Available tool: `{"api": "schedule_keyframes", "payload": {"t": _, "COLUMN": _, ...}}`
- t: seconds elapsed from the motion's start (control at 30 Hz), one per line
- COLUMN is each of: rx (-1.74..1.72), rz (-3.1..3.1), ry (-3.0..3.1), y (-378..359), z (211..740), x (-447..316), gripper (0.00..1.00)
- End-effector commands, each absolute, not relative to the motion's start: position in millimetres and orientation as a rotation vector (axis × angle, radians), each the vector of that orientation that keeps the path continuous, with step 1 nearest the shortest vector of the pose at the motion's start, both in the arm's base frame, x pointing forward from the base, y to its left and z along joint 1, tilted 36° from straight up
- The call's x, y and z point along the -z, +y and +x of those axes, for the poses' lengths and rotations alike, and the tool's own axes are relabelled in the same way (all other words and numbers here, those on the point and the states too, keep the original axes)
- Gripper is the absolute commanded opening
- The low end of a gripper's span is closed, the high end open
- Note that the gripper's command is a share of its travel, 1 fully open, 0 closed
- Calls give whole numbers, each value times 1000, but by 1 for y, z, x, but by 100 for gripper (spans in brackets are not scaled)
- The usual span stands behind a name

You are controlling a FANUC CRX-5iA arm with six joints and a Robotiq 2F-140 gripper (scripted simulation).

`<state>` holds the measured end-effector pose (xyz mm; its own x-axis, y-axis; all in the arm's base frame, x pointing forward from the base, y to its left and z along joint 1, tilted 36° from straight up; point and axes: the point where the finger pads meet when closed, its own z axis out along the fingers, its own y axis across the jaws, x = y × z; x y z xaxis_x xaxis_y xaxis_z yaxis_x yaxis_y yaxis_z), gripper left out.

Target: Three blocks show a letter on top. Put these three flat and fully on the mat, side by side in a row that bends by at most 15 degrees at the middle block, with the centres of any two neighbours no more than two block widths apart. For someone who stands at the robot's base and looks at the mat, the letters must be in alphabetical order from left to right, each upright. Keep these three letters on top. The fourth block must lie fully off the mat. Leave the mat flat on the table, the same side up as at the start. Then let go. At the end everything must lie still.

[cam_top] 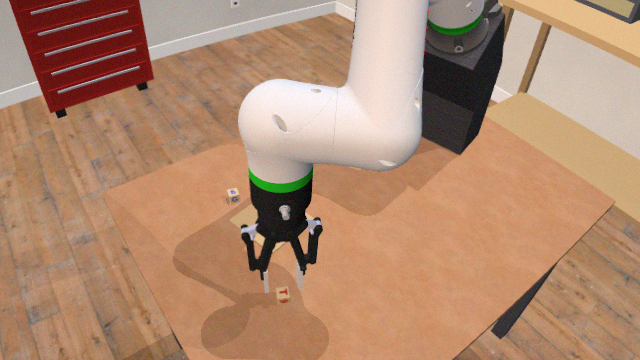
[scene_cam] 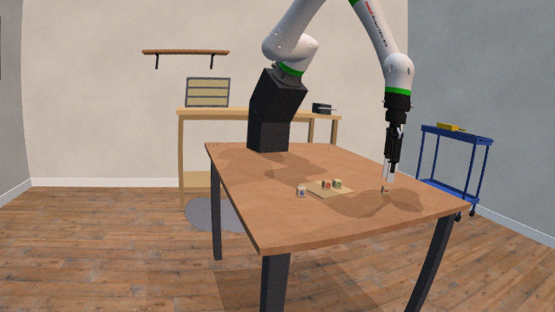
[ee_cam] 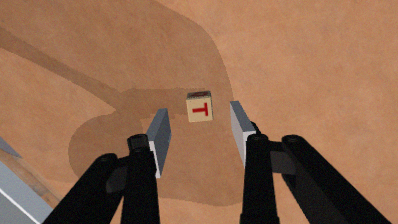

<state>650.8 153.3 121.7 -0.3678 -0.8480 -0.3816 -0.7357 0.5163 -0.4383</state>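
Two lettered blocks (scene_cam: pixel 332 184) are seen on the mat (scene_cam: pixel 342 191); a third block (scene_cam: pixel 301 191) lies just off it. The T block (cam_top: pixel 283 295) remains to be fetched (well apart from the mat, on the table (cam_top: pixel 450 240)). It is tan, with a red letter. The gripper (cam_top: pixel 283 285) hangs above it, partly narrowed, grasping nothing.
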Motion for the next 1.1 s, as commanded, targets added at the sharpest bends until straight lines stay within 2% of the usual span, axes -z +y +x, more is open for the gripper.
{"api": "schedule_keyframes", "payload": {"t": 0.0, "rx": 259, "rz": -1286, "ry": 2191, "y": 154, "z": 653, "x": -119, "gripper": 37}}
{"api": "schedule_keyframes", "payload": {"t": 1.07, "rx": 259, "rz": -1286, "ry": 2191, "y": 155, "z": 659, "x": -109, "gripper": 37}}
